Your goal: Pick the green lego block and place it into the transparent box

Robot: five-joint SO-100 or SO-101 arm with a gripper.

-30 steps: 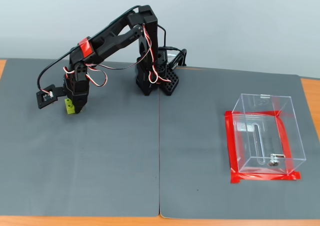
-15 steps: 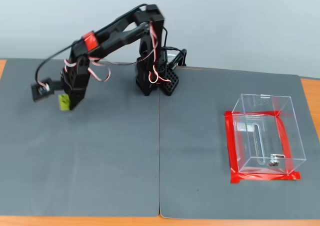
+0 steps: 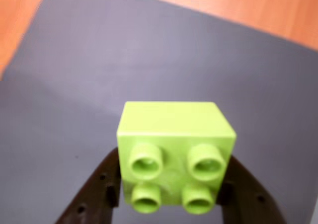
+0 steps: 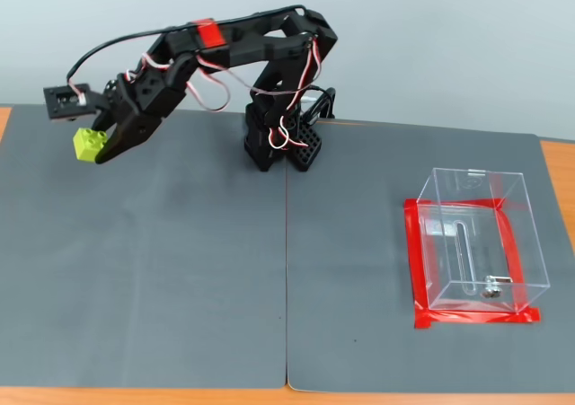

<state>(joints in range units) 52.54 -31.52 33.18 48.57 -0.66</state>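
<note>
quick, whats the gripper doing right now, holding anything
Gripper: shut on the green lego block, fingers pressing both its sides; in the fixed view the block is lifted clear of the grey mat.

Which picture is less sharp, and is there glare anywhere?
Wrist view: soft overall, the block slightly blurred, mat and wood behind it out of focus, no glare. Fixed view: sharp and evenly lit, with faint reflections on the box walls; the tool casts no strong shadow.
</note>
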